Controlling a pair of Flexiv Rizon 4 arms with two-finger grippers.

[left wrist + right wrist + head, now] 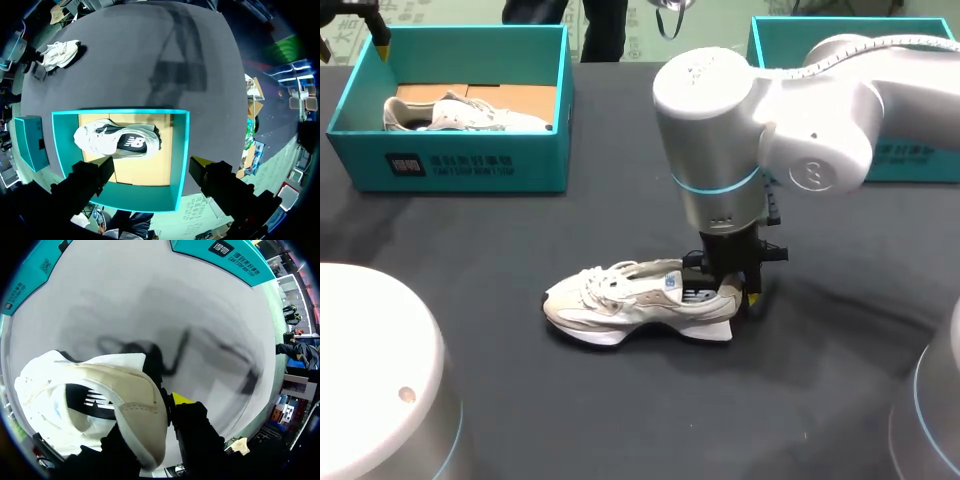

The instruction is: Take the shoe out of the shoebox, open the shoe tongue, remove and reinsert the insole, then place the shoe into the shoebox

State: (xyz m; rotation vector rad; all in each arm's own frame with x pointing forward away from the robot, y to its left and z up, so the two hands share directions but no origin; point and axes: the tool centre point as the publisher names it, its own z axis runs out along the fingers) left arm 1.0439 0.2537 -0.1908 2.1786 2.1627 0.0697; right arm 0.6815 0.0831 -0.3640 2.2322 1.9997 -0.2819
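Here my right gripper (730, 293) clamps the shoe (620, 300) by its heel to keep it steady on the table (820, 360), while my left gripper (152, 165) hangs wide above the shoebox (183, 150).

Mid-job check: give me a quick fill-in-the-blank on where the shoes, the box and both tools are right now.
1. The right tool grips the loose shoe at its ____.
2. The left tool hovers over the shoebox, its fingers ____.
3. The second shoe lies ____ the shoebox.

Missing words: heel; open; inside.
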